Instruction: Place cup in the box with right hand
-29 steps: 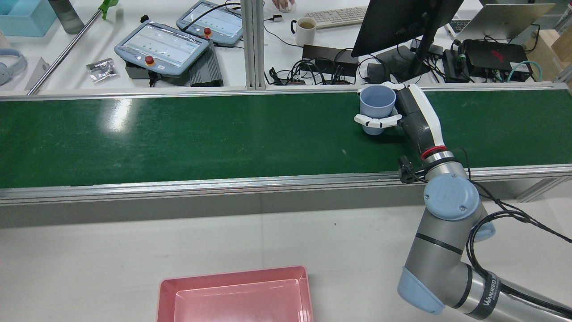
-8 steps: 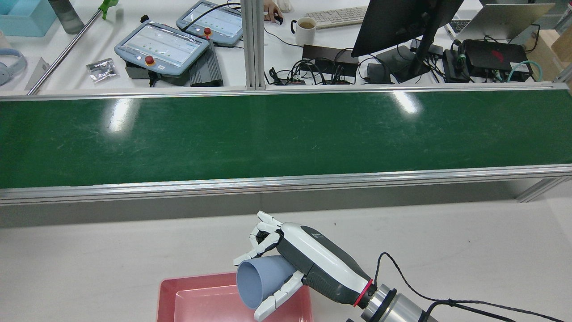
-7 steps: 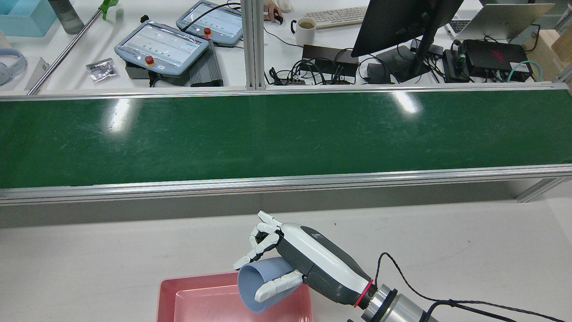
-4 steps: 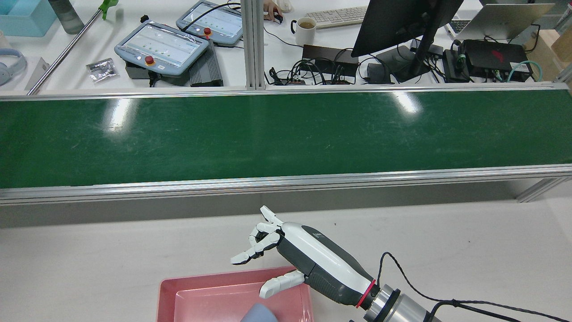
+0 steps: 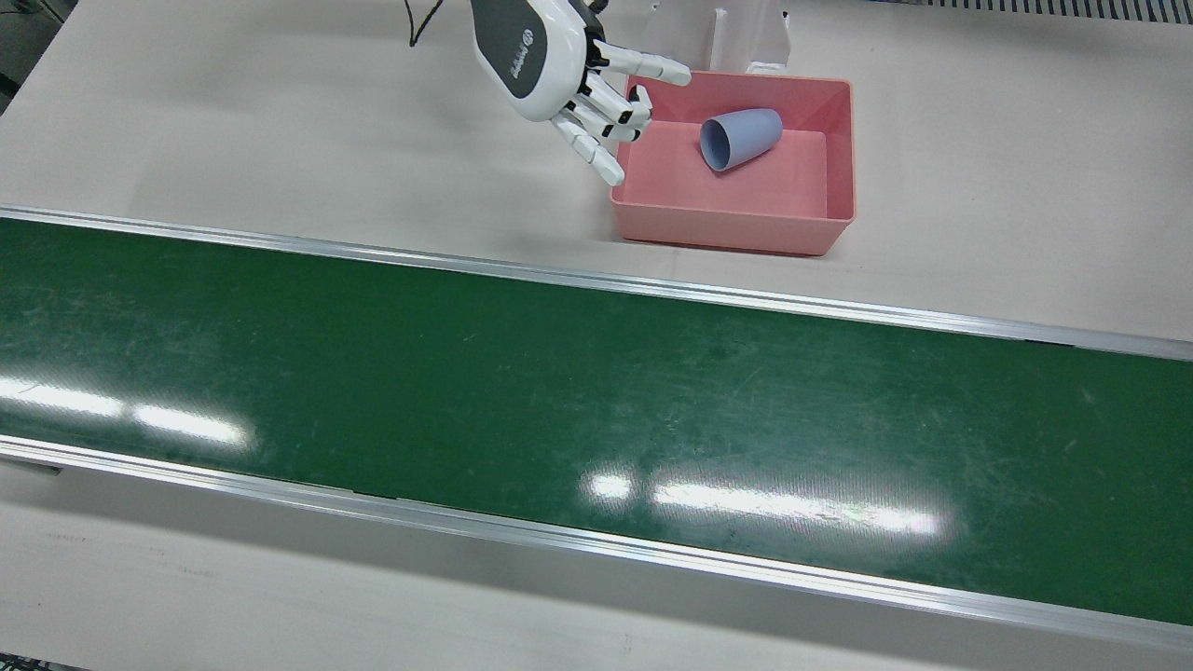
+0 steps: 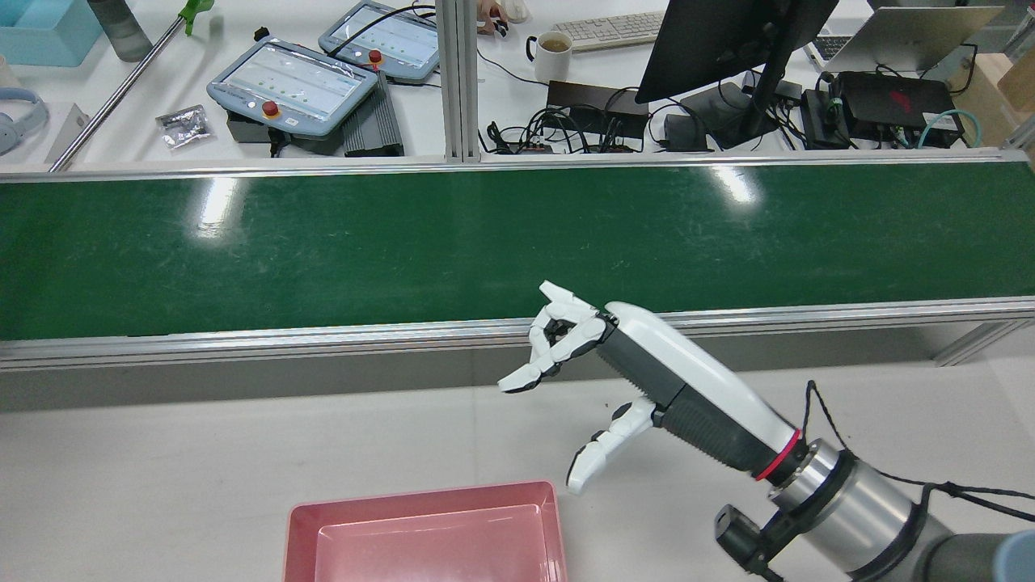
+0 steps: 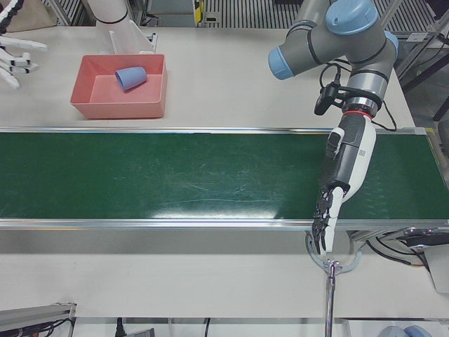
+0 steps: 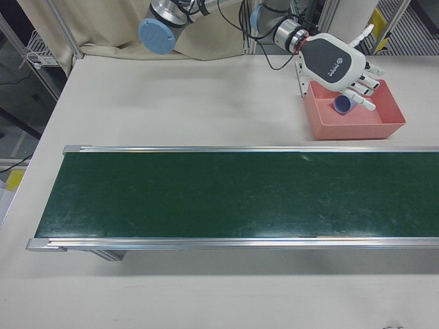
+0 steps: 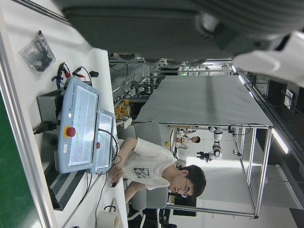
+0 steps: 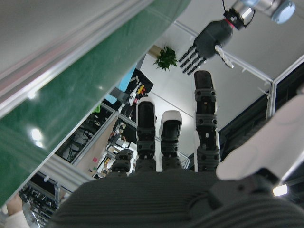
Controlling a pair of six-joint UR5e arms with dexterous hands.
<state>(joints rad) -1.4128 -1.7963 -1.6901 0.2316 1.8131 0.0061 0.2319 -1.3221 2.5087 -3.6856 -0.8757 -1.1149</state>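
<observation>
Blue-grey cup (image 5: 738,138) lies on its side inside the pink box (image 5: 736,229); the right hand (image 5: 596,102), spread and empty, hovers beside the rim and could clip it while retreating.

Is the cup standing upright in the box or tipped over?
Tipped over: the cup lies on its side in the pink box, its mouth facing sideways.
</observation>
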